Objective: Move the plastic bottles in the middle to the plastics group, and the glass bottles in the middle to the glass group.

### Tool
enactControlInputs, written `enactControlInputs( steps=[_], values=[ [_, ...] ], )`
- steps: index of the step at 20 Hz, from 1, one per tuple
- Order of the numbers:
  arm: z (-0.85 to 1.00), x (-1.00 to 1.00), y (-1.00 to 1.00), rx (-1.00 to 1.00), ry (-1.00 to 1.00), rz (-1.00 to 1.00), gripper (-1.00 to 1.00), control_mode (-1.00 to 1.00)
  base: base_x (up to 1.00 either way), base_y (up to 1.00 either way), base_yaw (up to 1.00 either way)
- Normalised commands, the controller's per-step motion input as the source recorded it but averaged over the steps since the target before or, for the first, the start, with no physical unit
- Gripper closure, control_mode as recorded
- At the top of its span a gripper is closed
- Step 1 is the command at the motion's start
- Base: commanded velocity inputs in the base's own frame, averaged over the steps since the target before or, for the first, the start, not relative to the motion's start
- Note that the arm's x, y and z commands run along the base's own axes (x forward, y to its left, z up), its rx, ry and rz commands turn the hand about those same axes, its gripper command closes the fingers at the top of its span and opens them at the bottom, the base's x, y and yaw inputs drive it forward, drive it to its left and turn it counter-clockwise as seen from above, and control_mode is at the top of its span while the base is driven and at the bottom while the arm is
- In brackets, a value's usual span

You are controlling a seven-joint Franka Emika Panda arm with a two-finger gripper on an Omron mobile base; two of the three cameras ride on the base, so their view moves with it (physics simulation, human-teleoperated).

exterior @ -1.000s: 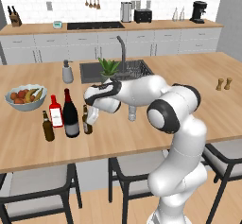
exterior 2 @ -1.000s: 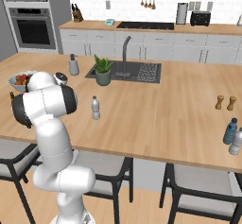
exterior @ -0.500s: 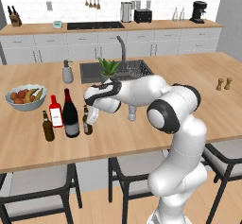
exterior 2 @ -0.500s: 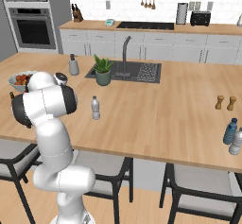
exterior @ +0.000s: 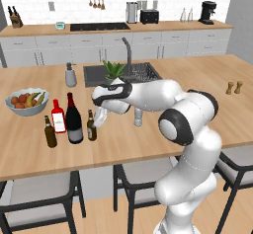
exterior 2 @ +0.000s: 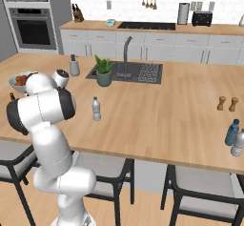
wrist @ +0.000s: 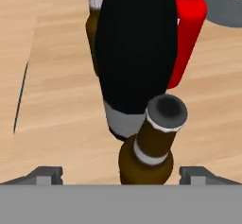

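Small brown beer bottle (exterior: 91, 126) stands upright on the island counter (exterior: 148, 139), just right of the tall dark wine bottle (exterior: 74, 119); red-labelled bottle (exterior: 58, 117) just behind-left of the wine bottle, plain dark brown bottle (exterior: 50, 132) at its 8 o'clock; all four clustered near the counter's front-left. In the hand view the beer bottle (wrist: 150, 145) sits low, a little right of centre, mouth up toward the camera, wine bottle (wrist: 134, 53) right behind it, red bottle (wrist: 189, 29) at 1 o'clock. Clear water bottle (exterior: 138, 117) stands alone mid-counter, well apart from the cluster, partly behind the arm; from the right base view it (exterior 2: 96, 109) is at 6 o'clock of the potted plant (exterior 2: 103, 71). Bowl (exterior: 27, 102) at the far left holds fruit; sink (exterior: 121, 73) behind. Gripper (exterior: 101, 117) hangs just right of the beer bottle's neck; gripper (wrist: 120, 175) fingers spread wide, one tip each side of the bottle, clear gaps both sides, holding nothing.
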Motion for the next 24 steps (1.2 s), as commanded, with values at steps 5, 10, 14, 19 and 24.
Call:
enactControlInputs(
  steps=[5, 10, 14, 19, 24],
  values=[
    [0.35, -0.37, -0.14, 0.0, 0.05, 0.0, -1.0, -1.0, 0.0, 0.0, 0.0],
    [0.08, -0.2, -0.52, 0.0, 0.17, -0.09, -1.0, -1.0, 0.0, 0.0, 0.0],
    [0.0, -0.04, -0.78, -0.01, 0.19, -0.22, -1.0, -1.0, 0.0, 0.0, 0.0],
    [0.02, 0.04, -0.65, -0.09, 0.24, -0.3, -1.0, -1.0, 0.0, 0.0, 0.0],
    [0.28, -0.06, -0.55, -0.17, 0.12, -0.42, -1.0, -1.0, 0.0, 0.0, 0.0]
  ],
)
